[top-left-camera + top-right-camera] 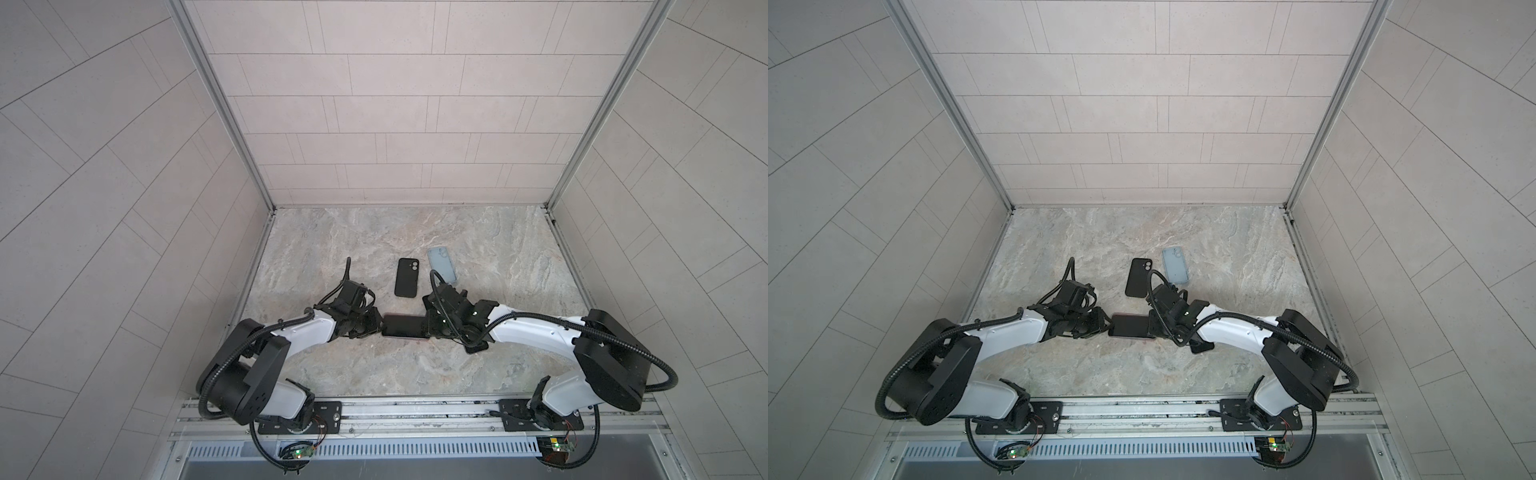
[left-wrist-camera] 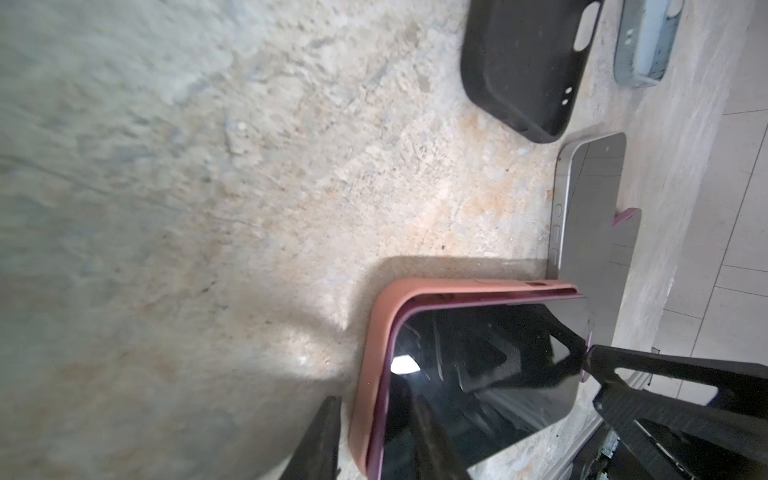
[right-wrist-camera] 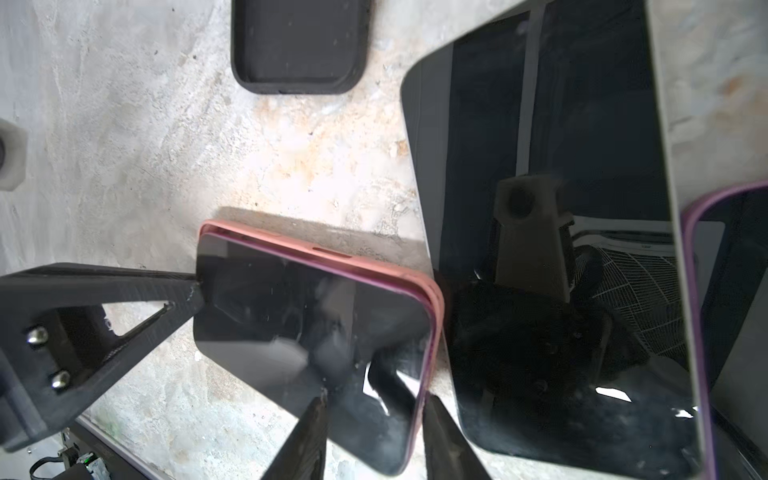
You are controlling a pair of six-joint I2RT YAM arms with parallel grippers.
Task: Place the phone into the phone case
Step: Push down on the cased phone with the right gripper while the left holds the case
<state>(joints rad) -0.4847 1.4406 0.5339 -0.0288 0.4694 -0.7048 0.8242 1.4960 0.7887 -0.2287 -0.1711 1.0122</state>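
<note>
The phone lies screen up near the table's front, inside a pink phone case. Its purple rim stands slightly proud of the case along one long side. My left gripper is at the phone's left end, half closed. One finger rests over the screen; the other is just outside the case's rim with a thin gap. My right gripper is at the right end, and its two fingertips stand astride the edge there, one over the screen and the other just outside the case's rim.
An empty black case lies behind the phone, and a pale blue case lies farther back to the right. A second phone lies under my right wrist, close beside the cased phone.
</note>
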